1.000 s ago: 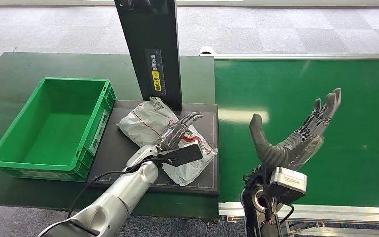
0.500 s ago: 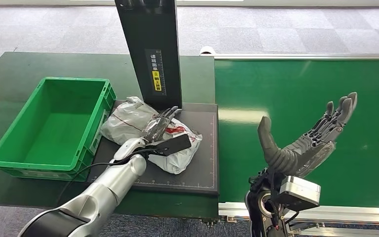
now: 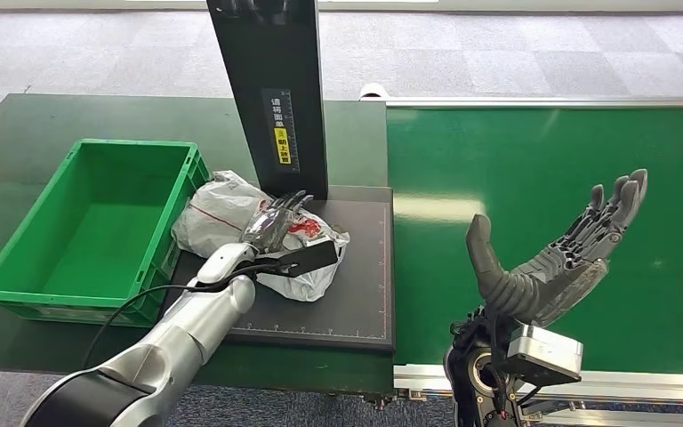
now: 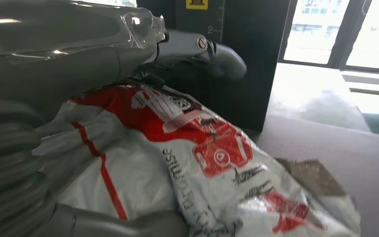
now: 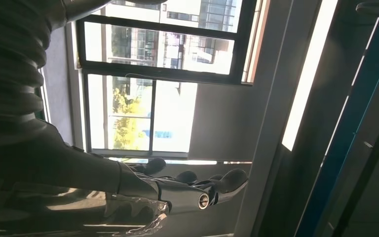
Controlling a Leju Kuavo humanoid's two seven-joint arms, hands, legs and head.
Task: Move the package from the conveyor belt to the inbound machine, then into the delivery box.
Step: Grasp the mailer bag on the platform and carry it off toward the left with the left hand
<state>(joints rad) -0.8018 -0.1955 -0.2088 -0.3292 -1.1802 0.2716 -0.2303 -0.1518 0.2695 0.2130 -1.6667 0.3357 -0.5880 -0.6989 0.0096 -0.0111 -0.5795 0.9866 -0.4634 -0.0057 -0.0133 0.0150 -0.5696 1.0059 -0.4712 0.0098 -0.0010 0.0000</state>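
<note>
1. Currently the package (image 3: 258,236), a crumpled white plastic mailer with red print, lies on the black platform of the inbound machine (image 3: 356,294), at the platform's edge nearest the green delivery box (image 3: 89,227).
2. Its long axis runs slantwise across the platform, one end reaching toward the delivery box's near wall and seeming to overhang the platform edge, the other end pointing toward the conveyor belt (image 3: 551,205).
3. Just behind the package stands the machine's black upright column (image 3: 271,89), with a yellow label on its face.
4. Over the package lies the left hand (image 3: 276,227), fingers stretched across its top toward the column; the wrist view shows a finger (image 4: 212,52) above the red print and the hand's grey cover against the bag's side, so the hand appears to hold the package, with the bag bulging out on either side of it.
5. Well apart from the package, the right hand (image 3: 551,253) hovers above the conveyor belt, palm up, fingers spread, holding nothing.
6. Delivery box and machine stand on a dark green bench (image 3: 18,133).
</note>
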